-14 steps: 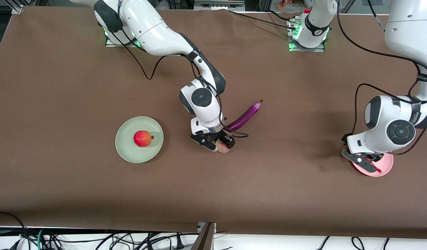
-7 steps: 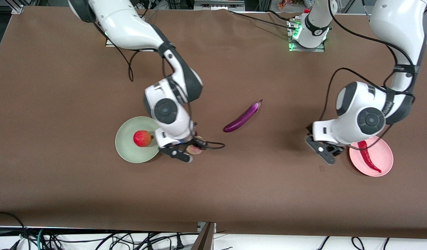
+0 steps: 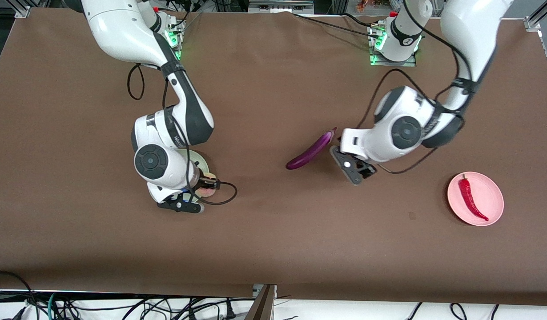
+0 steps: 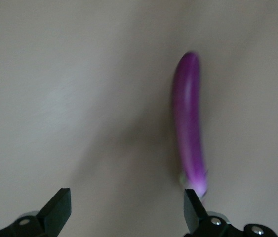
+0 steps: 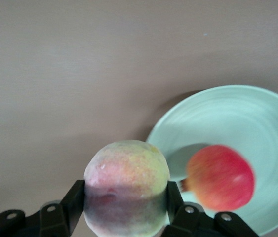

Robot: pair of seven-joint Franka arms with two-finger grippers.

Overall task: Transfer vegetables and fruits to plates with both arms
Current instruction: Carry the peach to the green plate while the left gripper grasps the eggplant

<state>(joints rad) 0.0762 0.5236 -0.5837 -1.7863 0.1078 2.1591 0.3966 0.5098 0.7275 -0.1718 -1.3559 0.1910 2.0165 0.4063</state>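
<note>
Two arms have shifted since a second ago. The right arm, then bent over the middle of the worktop (image 3: 264, 249) beside the eggplant (image 3: 311, 150), has swung toward its own end and now stands over the pale green plate (image 3: 201, 164), hiding most of it in the front view. The right gripper (image 3: 194, 198) hangs above the plate's rim at about 4 o'clock, jaws clamped on the round yellowish-green fruit (image 5: 127, 186). In the right wrist view that fruit sits between the black fingers (image 5: 72, 200), its pinkish face showing, with the red pomegranate-like fruit (image 5: 220, 177) lying on the green plate just beside it.

The left arm was bent low over the pale pink plate (image 3: 493, 198); it has left there and crossed toward the middle. The left gripper (image 3: 353, 169) is now over bare worktop at roughly 4 o'clock from the eggplant, jaws apart and empty; the left wrist view shows the eggplant lying slantwise close to one finger (image 4: 194, 211). The red chili pepper (image 3: 471, 199), hidden a second ago, lies in plain sight on the pink plate, green stem toward 12 o'clock.
</note>
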